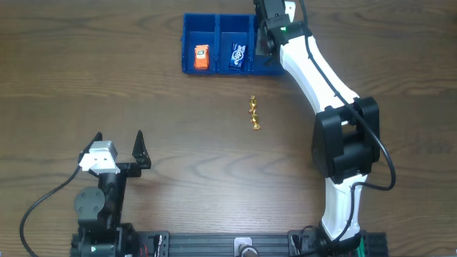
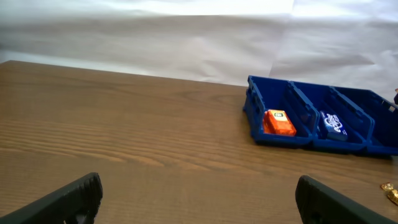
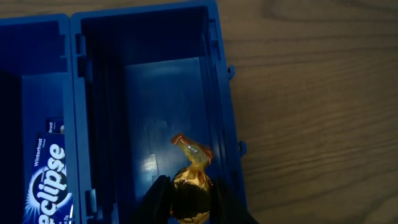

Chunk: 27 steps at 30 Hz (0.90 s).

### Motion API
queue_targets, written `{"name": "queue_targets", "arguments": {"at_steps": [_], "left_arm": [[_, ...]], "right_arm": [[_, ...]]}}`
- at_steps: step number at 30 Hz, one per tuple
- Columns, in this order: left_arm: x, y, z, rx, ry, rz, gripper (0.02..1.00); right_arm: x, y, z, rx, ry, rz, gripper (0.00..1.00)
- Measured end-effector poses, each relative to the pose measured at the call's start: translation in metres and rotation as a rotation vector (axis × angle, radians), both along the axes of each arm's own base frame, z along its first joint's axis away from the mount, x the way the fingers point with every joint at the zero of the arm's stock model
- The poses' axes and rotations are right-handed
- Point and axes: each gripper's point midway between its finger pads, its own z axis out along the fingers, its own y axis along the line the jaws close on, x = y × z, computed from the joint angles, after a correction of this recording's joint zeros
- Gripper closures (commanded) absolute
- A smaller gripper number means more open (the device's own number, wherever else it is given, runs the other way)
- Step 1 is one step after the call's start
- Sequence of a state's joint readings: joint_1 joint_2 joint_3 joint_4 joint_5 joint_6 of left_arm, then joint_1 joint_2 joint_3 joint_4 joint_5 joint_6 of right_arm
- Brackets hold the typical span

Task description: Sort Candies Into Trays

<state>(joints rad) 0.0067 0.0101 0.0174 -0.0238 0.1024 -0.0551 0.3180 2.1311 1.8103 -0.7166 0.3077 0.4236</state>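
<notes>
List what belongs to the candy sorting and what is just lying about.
Job:
trays
orange candy, left bin
blue pack, middle bin
gold candy in the right jaws, over the right bin
loose gold candies on the table

Lying about:
white sheet behind the table

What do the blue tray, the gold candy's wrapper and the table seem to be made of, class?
The tray: likely moulded plastic, smooth, slight sheen, ribbed walls. The candy: wrapper probably metal foil, shiny gold, crinkled, twisted end. The table: wood or wood-look laminate, matte, with grain lines.
</notes>
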Motion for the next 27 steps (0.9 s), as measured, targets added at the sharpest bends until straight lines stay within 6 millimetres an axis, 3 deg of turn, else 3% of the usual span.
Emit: {"name": "queue_targets", "arguments": {"at_steps": [10,12,13,14,16,17,18,27], "left_arm": [[0.0000,0.0000,0.0000,0.000,0.000,0.000,0.020],[0.0000,0.0001,0.0000,0.000,0.000,0.000,0.023],[0.0000,0.0000,0.0000,0.000,0.000,0.000,0.025],[0.0000,0.0001,0.0000,0.000,0.000,0.000,0.023],[0.0000,0.0000,0.0000,0.000,0.000,0.000,0.020],[0.0000,0.0000,0.0000,0.000,0.000,0.000,0.020],[0.0000,0.0000,0.0000,0.000,0.000,0.000,0.020],[0.0000,0.0001,0.0000,0.000,0.000,0.000,0.023]], "right_arm": [[0.0082,0.0066,0.0016,0.021,-0.030,0.025,0.956],[0.0087,0.0073,0.0019,0.022,-0.031,0.030,0.910],[0.0092,0.0077,0.0022,0.023,-0.033,0.033,0.825],[0.0093,0.0079,0.0022,0.023,-0.034,0.034,0.595],[0.0094,0.0081,0.0022,0.024,-0.034,0.036,0.240],[0.0094,0.0081,0.0022,0.023,-0.034,0.036,0.088],[0.0094,0.0081,0.0022,0.023,-0.033,0.036,0.003],[0.0088,0.0099,0.0017,0.028,-0.029,0.047,0.003]]}}
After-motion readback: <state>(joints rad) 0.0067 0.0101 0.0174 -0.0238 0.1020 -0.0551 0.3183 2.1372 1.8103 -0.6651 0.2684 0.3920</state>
